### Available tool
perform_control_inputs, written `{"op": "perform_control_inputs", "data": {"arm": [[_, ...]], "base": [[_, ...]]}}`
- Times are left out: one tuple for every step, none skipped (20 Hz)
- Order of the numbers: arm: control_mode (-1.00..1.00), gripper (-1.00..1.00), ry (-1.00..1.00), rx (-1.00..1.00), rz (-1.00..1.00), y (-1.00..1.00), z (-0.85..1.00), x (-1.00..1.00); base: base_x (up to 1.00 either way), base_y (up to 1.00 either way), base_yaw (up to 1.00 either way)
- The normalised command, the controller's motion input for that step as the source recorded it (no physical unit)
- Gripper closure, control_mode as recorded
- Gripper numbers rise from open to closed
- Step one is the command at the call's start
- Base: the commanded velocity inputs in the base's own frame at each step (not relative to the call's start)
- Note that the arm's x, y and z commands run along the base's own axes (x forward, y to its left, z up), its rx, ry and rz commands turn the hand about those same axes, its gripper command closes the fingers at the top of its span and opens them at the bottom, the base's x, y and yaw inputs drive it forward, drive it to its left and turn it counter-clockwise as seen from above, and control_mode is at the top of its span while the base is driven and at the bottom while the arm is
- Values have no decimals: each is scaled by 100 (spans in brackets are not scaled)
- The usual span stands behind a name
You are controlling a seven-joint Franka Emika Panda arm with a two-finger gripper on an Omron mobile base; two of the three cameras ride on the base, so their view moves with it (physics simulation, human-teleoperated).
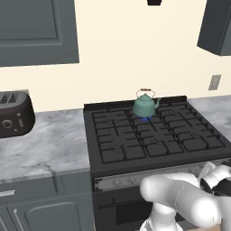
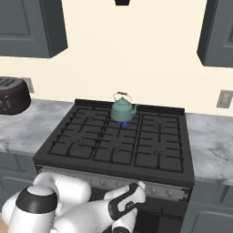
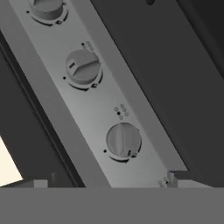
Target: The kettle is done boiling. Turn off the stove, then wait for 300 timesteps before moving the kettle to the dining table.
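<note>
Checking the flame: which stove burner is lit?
The rear centre burner under the kettle: blue flame shows beneath it; the stove has no flame elsewhere.

Kettle (image 1: pixel 145 105) on stove (image 1: pixel 153 135) rear grate.

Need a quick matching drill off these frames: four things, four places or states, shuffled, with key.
1. small teal-green kettle
2. dark toaster
3. round silver stove knobs
4. blue burner flame

A. on the marble counter left of the range
B. lit under the kettle
C. on a rear grate of the black gas stove
D. along the silver front strip

Pairs: 1-C, 2-A, 3-D, 4-B
</note>
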Motion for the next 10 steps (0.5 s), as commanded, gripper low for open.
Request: {"op": "perform_control_inputs", "data": {"arm": [[-100, -100, 0, 3, -1, 0, -12, 22], [-100, -100, 0, 3, 0, 0, -12, 23], [-100, -100, 0, 3, -1, 0, -13, 24], [-100, -100, 0, 2, -1, 0, -13, 24], [-100, -100, 0, 3, 0, 0, -16, 18], [-100, -100, 0, 4, 0, 0, -14, 11], [-100, -100, 0, 3, 0, 0, -18, 12], [-100, -100, 0, 2, -1, 0, -18, 18], [-100, -100, 0, 2, -1, 0, -18, 14], [-100, -100, 0, 2, 0, 0, -18, 11]], "base": [[0, 0, 0], [0, 0, 0], [0, 0, 0], [0, 0, 0], [0, 0, 0], [0, 0, 0], [0, 0, 0], [0, 0, 0], [0, 0, 0], [0, 0, 0]]}}
